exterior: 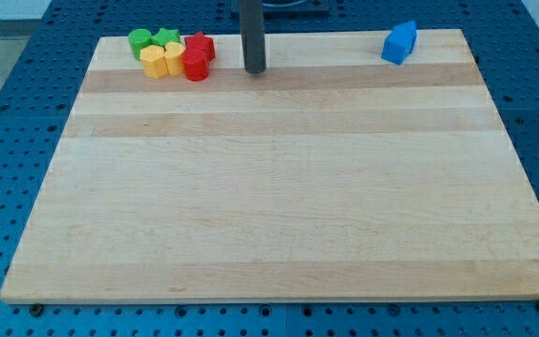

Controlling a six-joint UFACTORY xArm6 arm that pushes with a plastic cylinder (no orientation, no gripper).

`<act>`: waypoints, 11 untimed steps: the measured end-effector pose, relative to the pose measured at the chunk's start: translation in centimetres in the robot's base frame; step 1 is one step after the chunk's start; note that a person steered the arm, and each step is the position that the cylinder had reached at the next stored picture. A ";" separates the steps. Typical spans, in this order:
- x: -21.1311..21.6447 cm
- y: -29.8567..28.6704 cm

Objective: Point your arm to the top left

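My tip (254,69) stands on the wooden board (279,187) near the view's top edge, a little left of centre. The dark rod rises straight up out of the view. To the tip's left lies a tight cluster of blocks: a green round block (139,40), a green star block (166,37), a red star block (200,44), a red round block (195,65), a yellow block (153,62) and a second yellow block (173,57). The red round block is nearest the tip, a short gap away. The tip touches no block.
Two blue blocks (400,42) sit touching each other at the view's top right of the board. A blue pegboard table (7,112) surrounds the board on all sides.
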State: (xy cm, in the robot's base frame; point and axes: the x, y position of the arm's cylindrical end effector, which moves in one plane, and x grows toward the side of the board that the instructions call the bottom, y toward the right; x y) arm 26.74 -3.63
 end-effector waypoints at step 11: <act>-7.6 -24.7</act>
